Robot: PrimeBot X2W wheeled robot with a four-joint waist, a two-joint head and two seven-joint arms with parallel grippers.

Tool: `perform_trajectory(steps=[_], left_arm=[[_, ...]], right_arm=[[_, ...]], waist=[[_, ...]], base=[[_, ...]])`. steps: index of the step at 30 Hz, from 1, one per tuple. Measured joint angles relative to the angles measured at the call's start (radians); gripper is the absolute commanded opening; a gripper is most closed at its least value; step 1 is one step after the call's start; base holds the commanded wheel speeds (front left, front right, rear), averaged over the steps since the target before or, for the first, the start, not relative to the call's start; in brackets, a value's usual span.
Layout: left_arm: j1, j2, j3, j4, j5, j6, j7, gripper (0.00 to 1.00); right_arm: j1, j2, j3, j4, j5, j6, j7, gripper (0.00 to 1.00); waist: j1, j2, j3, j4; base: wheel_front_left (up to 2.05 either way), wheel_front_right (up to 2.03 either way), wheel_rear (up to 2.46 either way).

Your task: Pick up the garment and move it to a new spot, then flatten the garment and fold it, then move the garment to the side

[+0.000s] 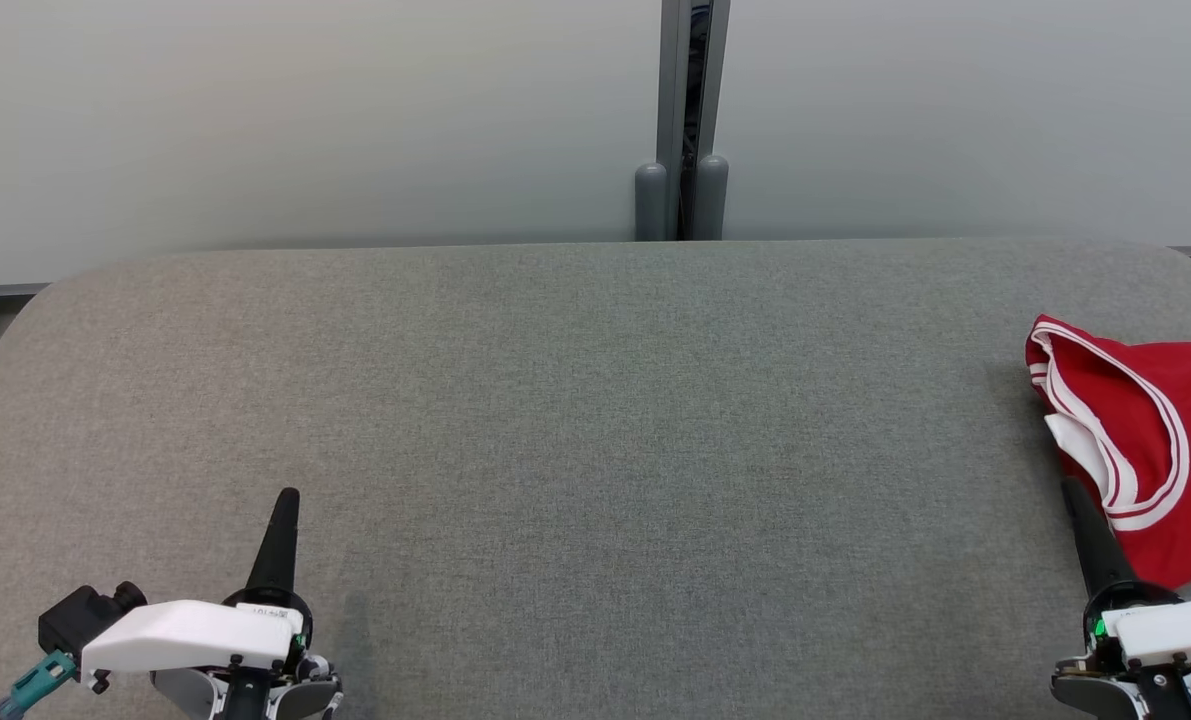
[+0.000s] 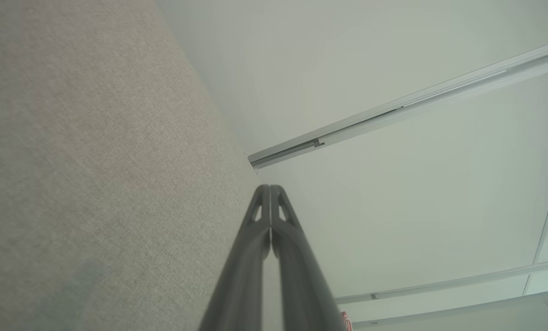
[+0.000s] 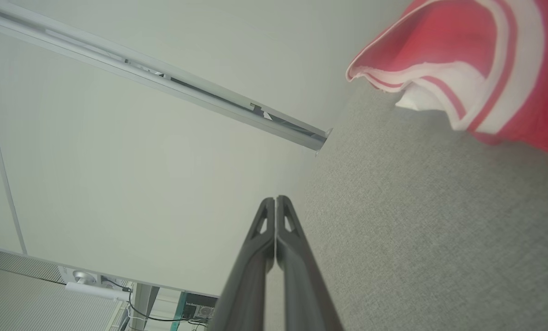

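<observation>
A red, white-striped garment (image 1: pixel 1145 440) is seen crumpled at the 3 o'clock edge of the grey table (image 1: pixel 595 420). The left fingers (image 1: pixel 277 550) at 7 o'clock and the right fingers (image 1: pixel 1090 540) at 5 o'clock are clenched together with nothing held. The right fingers are placed just beside the garment.

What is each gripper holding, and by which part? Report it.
Nothing is held. The left gripper and right gripper are both shut and empty; the red garment lies loose on the grey table, beside the right gripper.
</observation>
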Motion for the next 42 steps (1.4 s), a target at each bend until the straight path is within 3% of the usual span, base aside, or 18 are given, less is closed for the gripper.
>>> perform_trajectory(steps=[42], left_arm=[[-0.032, -0.064, 0.114, 0.011, -0.216, -0.102, 0.068, 0.0]], right_arm=[[-0.04, -0.005, -0.043, 0.032, 0.312, 0.0, 0.053, 0.0]], waist=[[0.0, 0.0, -0.003, -0.002]], base=[[0.0, 0.0, 0.0]])
